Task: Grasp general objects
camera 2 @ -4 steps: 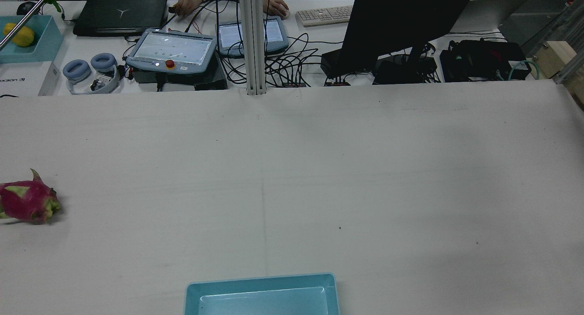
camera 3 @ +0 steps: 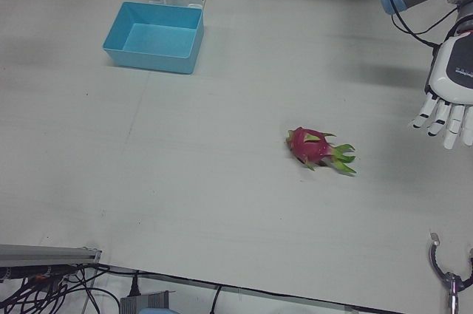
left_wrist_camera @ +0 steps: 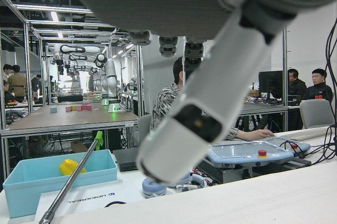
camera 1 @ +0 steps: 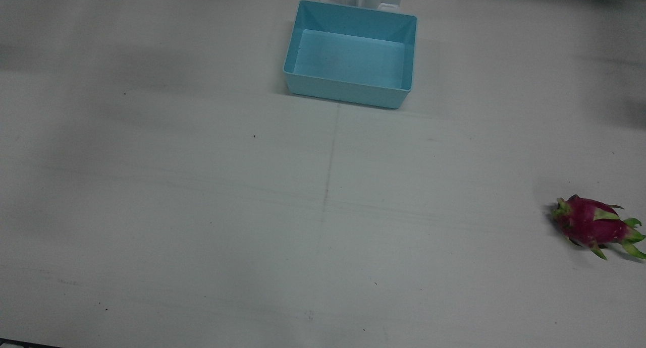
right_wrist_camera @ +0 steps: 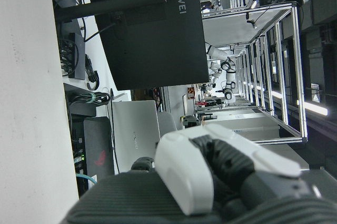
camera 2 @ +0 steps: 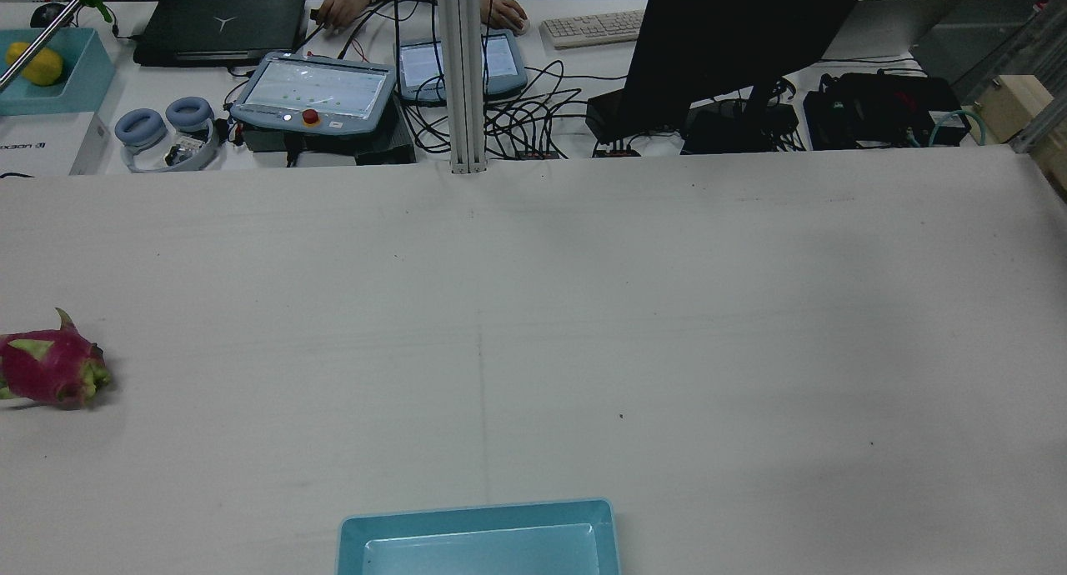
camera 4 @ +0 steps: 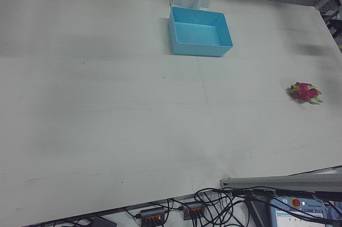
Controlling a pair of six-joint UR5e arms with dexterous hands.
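Note:
A pink dragon fruit [camera 3: 318,148] with green scales lies on its side on the white table, near the left edge of the rear view [camera 2: 50,368] and far right in the front view [camera 1: 595,227]. My left hand [camera 3: 447,96] hangs above the table to the right of the fruit in the left-front view. It is well apart from the fruit, fingers pointing nearly level, holding nothing. One of its fingers [left_wrist_camera: 200,118] crosses the left hand view. Of my right hand, the right hand view shows only one stretched finger [right_wrist_camera: 184,174], with nothing held.
A light blue bin [camera 1: 348,93] stands with nothing in it at the robot's side of the table, on the centre line [camera 2: 479,515]. Beyond the far edge is a desk with teach pendants [camera 2: 313,92], cables, a monitor [camera 2: 733,42] and a person's hands [camera 2: 342,8].
The dragon fruit and the bin have not moved. Only the person's hands at the far desk shifted slightly.

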